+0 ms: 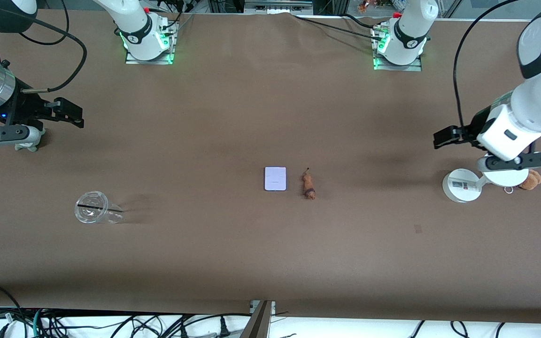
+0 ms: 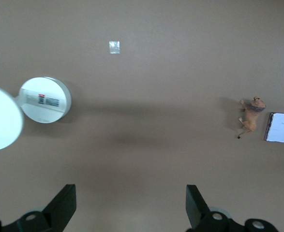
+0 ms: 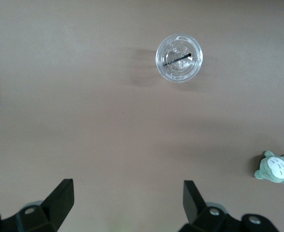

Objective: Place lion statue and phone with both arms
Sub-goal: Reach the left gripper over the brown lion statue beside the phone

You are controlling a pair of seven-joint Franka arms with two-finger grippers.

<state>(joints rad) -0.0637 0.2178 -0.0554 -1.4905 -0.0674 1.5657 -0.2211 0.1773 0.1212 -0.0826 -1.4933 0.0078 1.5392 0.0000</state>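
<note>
While flat, phone (image 1: pixel 275 179) beside lion statue (image 1: pixel 308 185).

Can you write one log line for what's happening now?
left gripper: open, over table | right gripper: open, over table | phone beside lion statue, untouched

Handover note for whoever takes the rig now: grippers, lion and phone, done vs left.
Left gripper: open, empty, up over the table at the left arm's end, above the white stand.
Right gripper: open, empty, up over the right arm's end, waiting.
Phone: flat on the table mid-way between the arms.
Lion statue: lying beside the phone, toward the left arm's end, not touching it.
Done: both lie side by side at the table's middle, neither held.
Left: cannot tell whether these are start or final spots; confirm before moving.
</note>
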